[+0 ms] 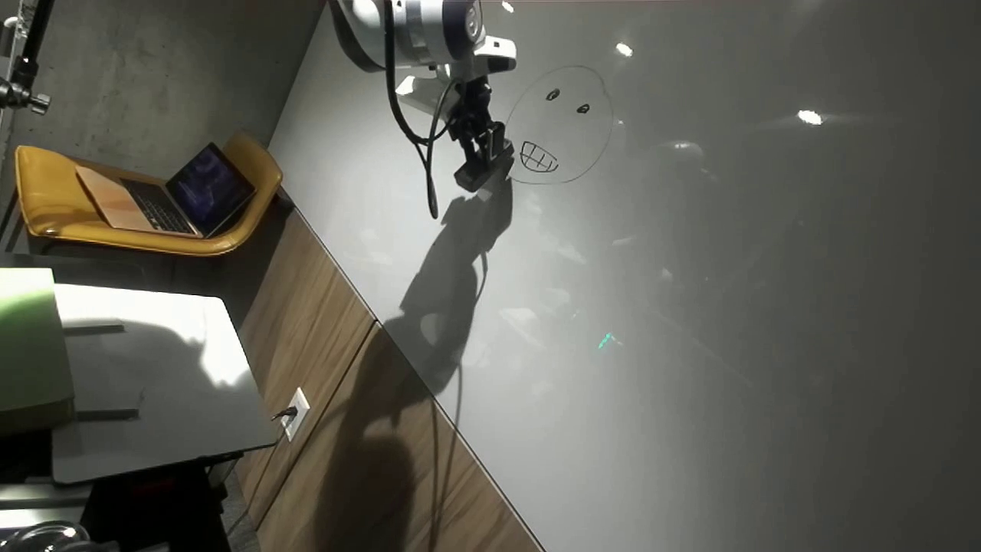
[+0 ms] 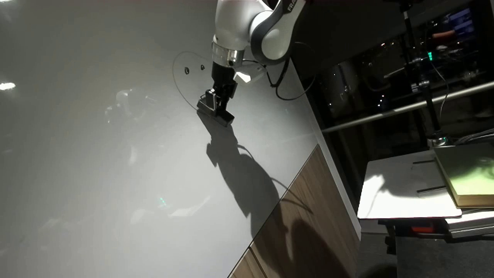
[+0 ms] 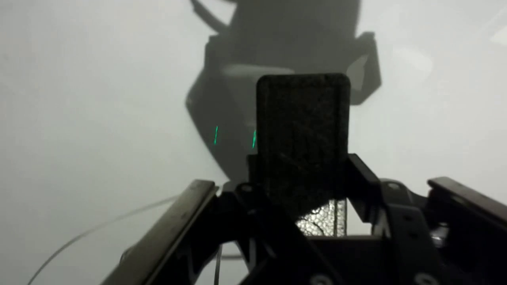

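My gripper (image 1: 486, 147) is shut on a dark block-shaped eraser (image 1: 475, 175), at the whiteboard (image 1: 728, 307). In the wrist view the eraser (image 3: 303, 118) sits between both fingers, its upper part sticking out beyond them. A drawn face is on the board: two eyes (image 1: 552, 95), a gridded mouth (image 1: 539, 158) and a thin round outline. The eraser lies at the face's lower edge, just beside the mouth. In an exterior view the gripper (image 2: 217, 101) hides the mouth, while the eyes (image 2: 186, 70) show. Whether the eraser presses on the board, I cannot tell.
Wood panelling (image 1: 306, 307) with a power socket (image 1: 299, 414) borders the board. A yellow chair (image 1: 46, 192) bears an open laptop (image 1: 211, 188). Nearby stands a white table (image 2: 405, 204) with a thick green book or box (image 2: 471, 173). Loose cables (image 1: 429, 172) hang from the arm.
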Robot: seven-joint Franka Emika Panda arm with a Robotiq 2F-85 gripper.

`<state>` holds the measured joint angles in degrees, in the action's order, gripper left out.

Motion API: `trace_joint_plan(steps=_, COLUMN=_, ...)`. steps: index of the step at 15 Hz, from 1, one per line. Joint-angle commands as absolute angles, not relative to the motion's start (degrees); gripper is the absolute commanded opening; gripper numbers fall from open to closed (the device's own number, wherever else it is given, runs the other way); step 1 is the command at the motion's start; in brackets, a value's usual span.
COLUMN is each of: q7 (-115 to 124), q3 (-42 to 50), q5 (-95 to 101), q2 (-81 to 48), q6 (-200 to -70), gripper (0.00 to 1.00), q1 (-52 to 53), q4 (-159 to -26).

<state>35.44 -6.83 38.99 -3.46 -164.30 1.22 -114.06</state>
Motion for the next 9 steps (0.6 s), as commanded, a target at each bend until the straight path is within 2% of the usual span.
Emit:
trace_joint_plan(steps=1, q7=45.29, q3=-5.7, q5=49.13, q2=-7.5, q6=-163.89, gripper=0.28, q1=2.23, q4=-104.31)
trace_joint_plan(steps=9, q7=60.63, q3=-4.78, q5=64.7, q2=-12.94, q6=-162.72, gripper=0.28, q1=2.29, q4=-97.12)
